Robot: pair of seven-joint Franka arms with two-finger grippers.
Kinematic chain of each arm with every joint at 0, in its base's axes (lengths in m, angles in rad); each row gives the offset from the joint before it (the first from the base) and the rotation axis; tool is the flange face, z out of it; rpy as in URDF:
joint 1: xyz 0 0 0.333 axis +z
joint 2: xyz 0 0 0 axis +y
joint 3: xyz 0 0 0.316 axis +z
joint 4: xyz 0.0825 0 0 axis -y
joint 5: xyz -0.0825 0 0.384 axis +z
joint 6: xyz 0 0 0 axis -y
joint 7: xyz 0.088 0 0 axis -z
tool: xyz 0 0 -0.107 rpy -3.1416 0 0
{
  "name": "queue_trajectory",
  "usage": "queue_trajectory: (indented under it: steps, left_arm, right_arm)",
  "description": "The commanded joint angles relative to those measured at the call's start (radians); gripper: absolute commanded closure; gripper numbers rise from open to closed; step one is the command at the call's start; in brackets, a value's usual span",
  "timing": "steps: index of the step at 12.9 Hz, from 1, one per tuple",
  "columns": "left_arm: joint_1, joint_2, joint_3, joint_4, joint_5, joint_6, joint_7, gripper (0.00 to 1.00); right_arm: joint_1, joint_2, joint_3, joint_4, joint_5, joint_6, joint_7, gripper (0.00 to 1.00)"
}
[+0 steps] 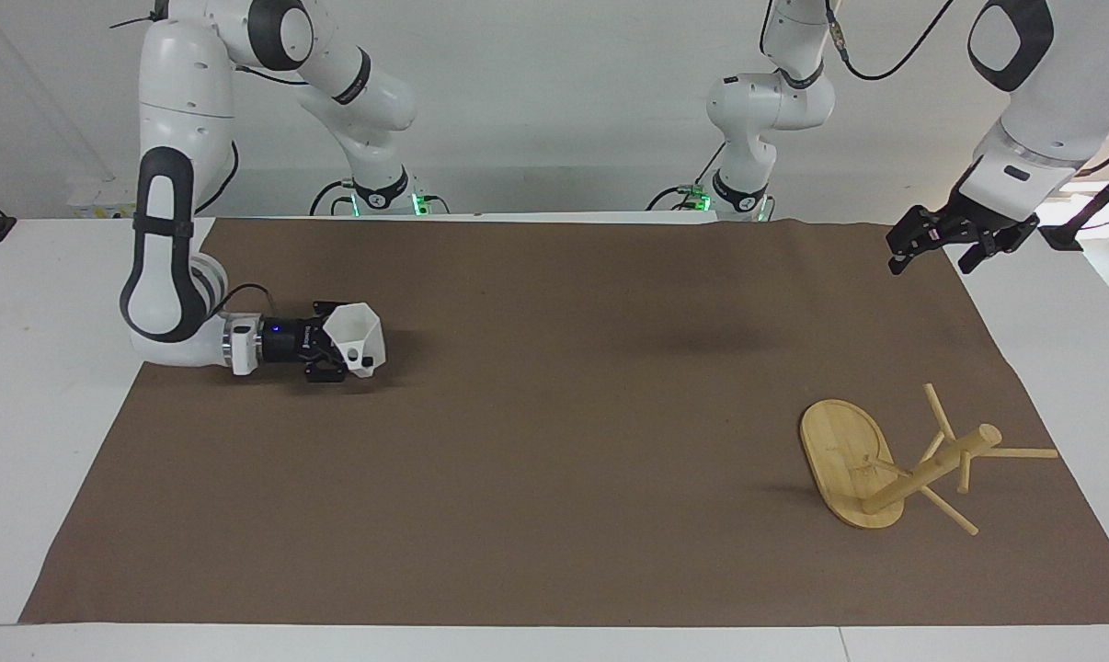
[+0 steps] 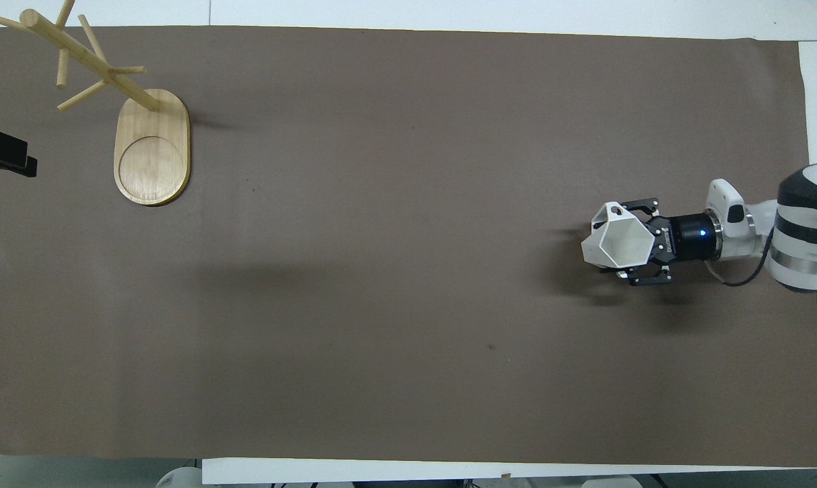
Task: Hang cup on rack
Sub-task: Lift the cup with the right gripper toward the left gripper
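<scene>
cup (image 2: 615,242) in right hand (image 2: 635,247)

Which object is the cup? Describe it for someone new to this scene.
Start at the brown mat and go to the right arm's end. There the right end effector grips the cup just above the mat. It is small, white and faceted, unlike the bamboo rack at the mat's left-arm end.
</scene>
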Motion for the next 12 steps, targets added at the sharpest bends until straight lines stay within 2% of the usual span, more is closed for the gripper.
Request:
queue_trajectory:
  steps: [1,2,4,5,7,9,12]
  left_arm:
    - [-0.147,-0.075,0.003,-0.127,0.002,0.086,-0.182,0.0]
    - [-0.221,-0.094,0.003,-0.182,0.002,0.175,-0.3,0.0]
    - [-0.367,-0.077,0.003,-0.189,-0.001,0.23,-0.533,0.01]
    - [-0.428,-0.044,0.003,-0.173,-0.02,0.239,-0.637,0.01]
    - [-0.519,0.027,0.004,-0.112,-0.07,0.259,-0.784,0.02]
    - [-0.585,0.134,0.004,-0.019,-0.078,0.262,-0.877,0.02]
    - [-0.626,0.245,0.004,0.077,-0.089,0.273,-0.942,0.02]
  right_arm:
    - [0.177,-0.075,0.004,-0.004,0.157,0.137,0.146,0.7]
    - [0.243,-0.085,0.004,-0.003,0.225,0.198,0.176,0.7]
    - [0.372,-0.09,0.004,0.011,0.325,0.34,0.233,0.7]
    - [0.43,-0.104,0.004,0.014,0.368,0.415,0.268,0.7]
    - [0.519,-0.124,0.004,0.016,0.417,0.553,0.298,0.7]
    - [0.579,-0.13,0.004,0.016,0.464,0.615,0.299,0.7]
    - [0.636,-0.131,0.004,0.016,0.523,0.681,0.299,0.7]
